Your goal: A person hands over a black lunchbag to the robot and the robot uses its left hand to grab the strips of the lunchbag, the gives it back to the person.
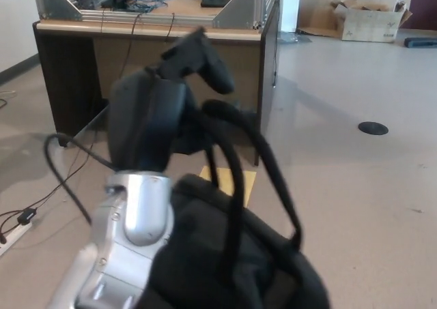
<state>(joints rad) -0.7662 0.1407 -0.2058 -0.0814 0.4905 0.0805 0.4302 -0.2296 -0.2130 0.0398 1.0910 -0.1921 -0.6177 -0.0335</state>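
1. Black fabric fills the bottom of the view: the lunchbag (pixel 225 254), soft and rumpled, hangs low at abt 6 o'clock, its bulk just right of the silver wrist.
2. Silver metal forearm (pixel 130 227) comes up from 7 o'clock, w/ a thin black cable (pixel 65 176) looping off its left side.
3. Two black straps (pixel 235 166) rise from the bag top, arch up and over toward 12 o'clock, and pass into the left hand (pixel 160 108). One strap runs down the right side to abt 4 o'clock, where it meets the bag.
4. Left hand sits above the wrist, centre-left of frame. Fingers (pixel 205 60) curl fwd and down over the strap loop, hooked around it; thumb side is blurred, so exact closure is hard to read, but the straps are caught inside the hand and the bag hangs from them.
5. Yellow patch (pixel 235 179) on the floor shows behind the straps, near centre.
6. Pale floor (pixel 355 186) spreads to 3 o'clock, w/ a dark round disc (pixel 373 128) on it.
7. Wooden desk (pixel 150 43) stands behind the hand at 11–12 o'clock, metal brackets and cables on top.
8. Cardboard box (pixel 372 19) far off at 1–2 o'clock.
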